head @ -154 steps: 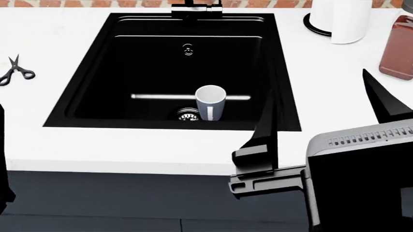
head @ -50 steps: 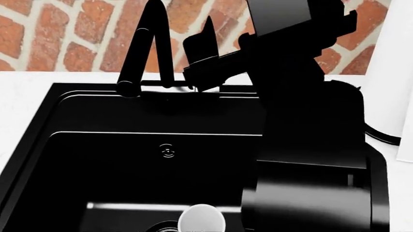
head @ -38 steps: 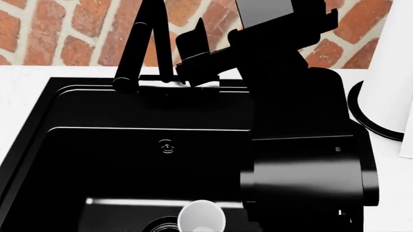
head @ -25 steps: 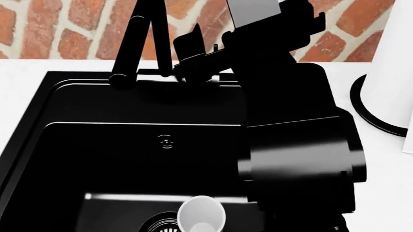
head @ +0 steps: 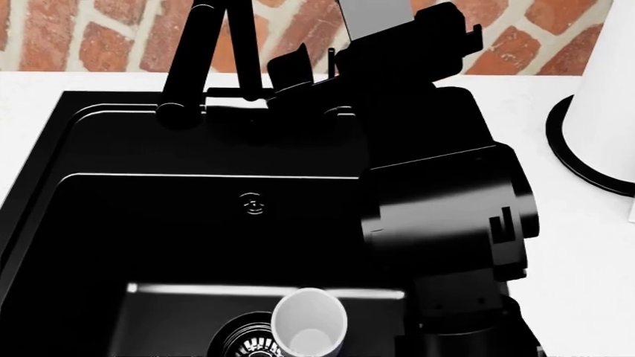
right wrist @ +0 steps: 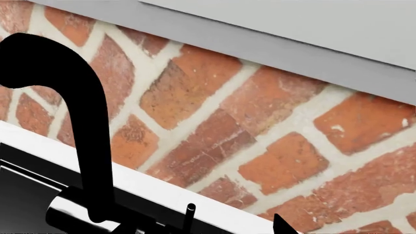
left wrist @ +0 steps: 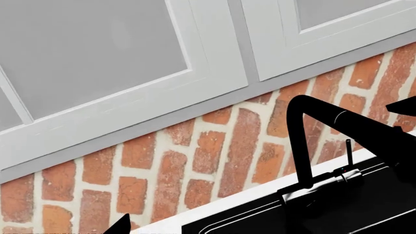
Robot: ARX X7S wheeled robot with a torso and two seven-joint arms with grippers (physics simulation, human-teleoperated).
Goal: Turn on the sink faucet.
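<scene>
Matte black fills most of my head view: the sink (head: 149,216) sits sunk into the white tabletop (head: 585,245), and the sink faucet (head: 204,59) rises from its back rim against the red brick wall (head: 100,44). My right arm (head: 436,201) reaches up the right side of the basin, with the right gripper (head: 308,78) at the faucet's base, just beside the thin upright lever (head: 331,59). One finger (head: 290,65) shows as a dark point, but black on black hides the jaws, so I cannot tell whether they are parted or closed. The right wrist view shows the lever (right wrist: 189,217) standing upright next to the faucet's shiny base block (right wrist: 78,214). In the left wrist view the faucet (left wrist: 305,146) stands well off, and the left gripper shows only dark at the picture's edge. A white cup (head: 309,321) stands in the basin next to the drain strainer (head: 246,343). A white roll on a black-rimmed stand (head: 605,97) sits on the tabletop to the right.
</scene>
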